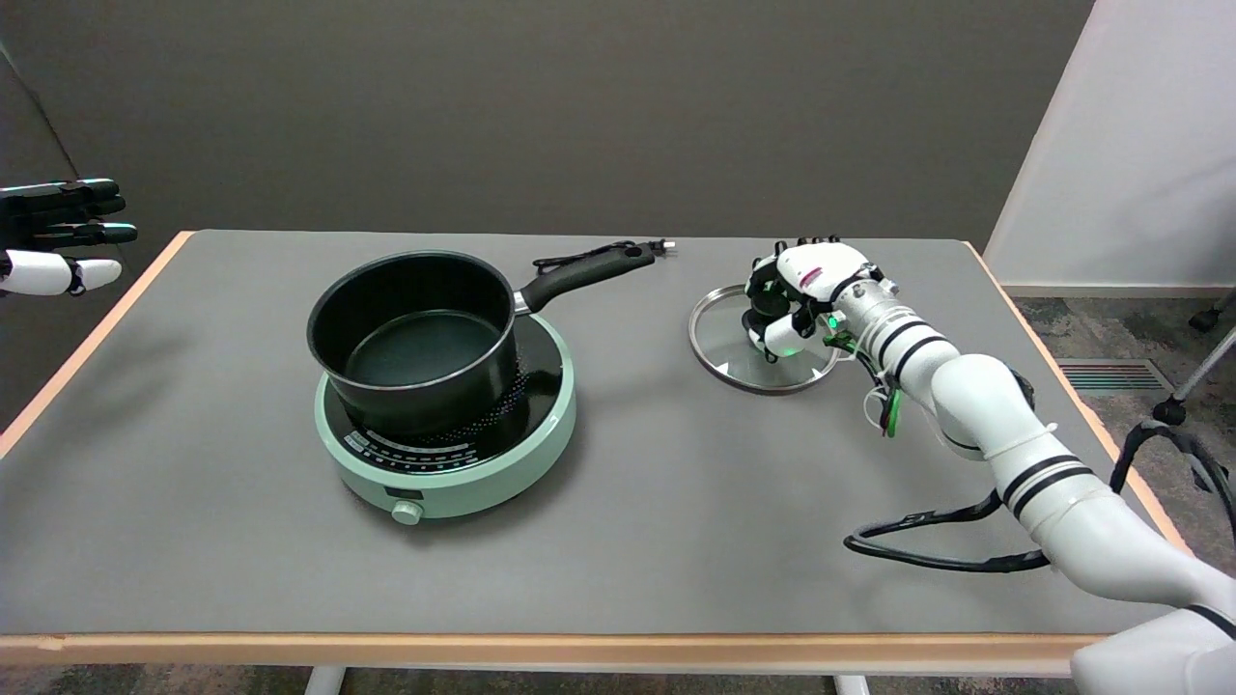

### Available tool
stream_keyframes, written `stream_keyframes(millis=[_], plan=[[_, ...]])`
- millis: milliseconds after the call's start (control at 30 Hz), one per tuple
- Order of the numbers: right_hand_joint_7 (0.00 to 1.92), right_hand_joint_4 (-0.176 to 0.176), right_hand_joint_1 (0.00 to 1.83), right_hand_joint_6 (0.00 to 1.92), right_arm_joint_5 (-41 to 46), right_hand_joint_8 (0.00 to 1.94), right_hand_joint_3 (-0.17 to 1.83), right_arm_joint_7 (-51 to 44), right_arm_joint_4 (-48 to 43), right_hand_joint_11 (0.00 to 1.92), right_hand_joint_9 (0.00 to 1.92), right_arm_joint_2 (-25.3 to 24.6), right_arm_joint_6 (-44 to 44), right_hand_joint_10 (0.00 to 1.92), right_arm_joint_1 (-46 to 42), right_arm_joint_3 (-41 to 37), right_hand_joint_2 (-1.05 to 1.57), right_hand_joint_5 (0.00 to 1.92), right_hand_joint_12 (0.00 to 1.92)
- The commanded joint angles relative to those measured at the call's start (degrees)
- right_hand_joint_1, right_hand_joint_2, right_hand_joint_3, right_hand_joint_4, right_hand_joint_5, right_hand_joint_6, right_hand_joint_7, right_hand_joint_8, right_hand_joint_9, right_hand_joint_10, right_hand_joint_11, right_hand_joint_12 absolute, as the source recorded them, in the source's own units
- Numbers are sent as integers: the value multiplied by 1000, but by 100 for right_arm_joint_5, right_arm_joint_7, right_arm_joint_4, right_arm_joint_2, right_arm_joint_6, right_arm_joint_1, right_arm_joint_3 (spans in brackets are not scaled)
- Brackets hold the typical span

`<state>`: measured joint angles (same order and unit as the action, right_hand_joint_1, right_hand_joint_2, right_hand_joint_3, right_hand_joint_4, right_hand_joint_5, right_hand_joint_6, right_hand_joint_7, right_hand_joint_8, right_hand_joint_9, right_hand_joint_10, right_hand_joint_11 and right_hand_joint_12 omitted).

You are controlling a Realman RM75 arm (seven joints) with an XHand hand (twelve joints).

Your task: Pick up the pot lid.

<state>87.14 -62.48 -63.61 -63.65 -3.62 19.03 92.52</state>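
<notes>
Glass pot lid (726, 340), steel rim.

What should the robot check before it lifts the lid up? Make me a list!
1. Right hand is over the glass pot lid: ok.
2. Fingers are closed around the lid's knob: cannot tell, the hand hides it.
3. Lid lies flat on the table: ok.
4. Nothing sits on top of the lid: ok.
5. Pot on the green cooker stands apart from the lid: ok.
6. Black cable near the arm stays off the lid: ok.
</notes>
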Motion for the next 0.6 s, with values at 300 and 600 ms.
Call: stream_keyframes(millis=[300,600], plan=[[920,136,832,626,46,453,803,-3,196,627,860,33,-191,822,150,63,672,740,1284],[936,138,927,675,46,482,867,-3,124,633,873,54,-199,847,131,31,704,748,1461]])
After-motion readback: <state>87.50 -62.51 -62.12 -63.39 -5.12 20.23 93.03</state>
